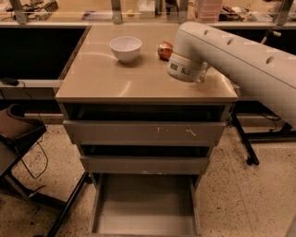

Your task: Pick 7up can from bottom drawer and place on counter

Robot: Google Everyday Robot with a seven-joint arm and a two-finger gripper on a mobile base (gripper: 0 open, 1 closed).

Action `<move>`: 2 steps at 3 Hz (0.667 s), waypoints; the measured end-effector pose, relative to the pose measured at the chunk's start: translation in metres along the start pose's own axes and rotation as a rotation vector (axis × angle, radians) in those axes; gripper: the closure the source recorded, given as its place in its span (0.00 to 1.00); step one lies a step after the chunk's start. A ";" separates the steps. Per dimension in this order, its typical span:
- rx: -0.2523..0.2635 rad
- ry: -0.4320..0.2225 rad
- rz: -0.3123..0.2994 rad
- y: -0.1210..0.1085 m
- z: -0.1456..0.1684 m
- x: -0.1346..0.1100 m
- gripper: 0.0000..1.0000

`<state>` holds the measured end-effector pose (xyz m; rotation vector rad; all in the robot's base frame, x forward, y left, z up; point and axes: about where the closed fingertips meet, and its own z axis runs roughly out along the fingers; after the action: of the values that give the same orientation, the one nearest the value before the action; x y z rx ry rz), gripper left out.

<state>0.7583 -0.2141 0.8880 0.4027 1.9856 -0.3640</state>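
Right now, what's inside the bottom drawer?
Only bare floor shows in the bottom drawer; its rear is hidden under the drawer above. The gripper does not show; only the arm reaches over the counter.

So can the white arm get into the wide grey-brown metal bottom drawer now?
Probably: the drawer stands pulled out, open above. The arm, gripper hidden behind its wrist, is over the glossy beige counter.

Lab: cluttered benches (41, 10), drawer cabinet (143, 133), speckled floor (252, 203); claw hidden behind arm (240, 60).
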 end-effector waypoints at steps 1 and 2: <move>-0.003 0.031 -0.007 0.003 0.005 0.009 1.00; -0.003 0.031 -0.007 0.003 0.005 0.009 0.81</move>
<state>0.7596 -0.2127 0.8774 0.4024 2.0180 -0.3614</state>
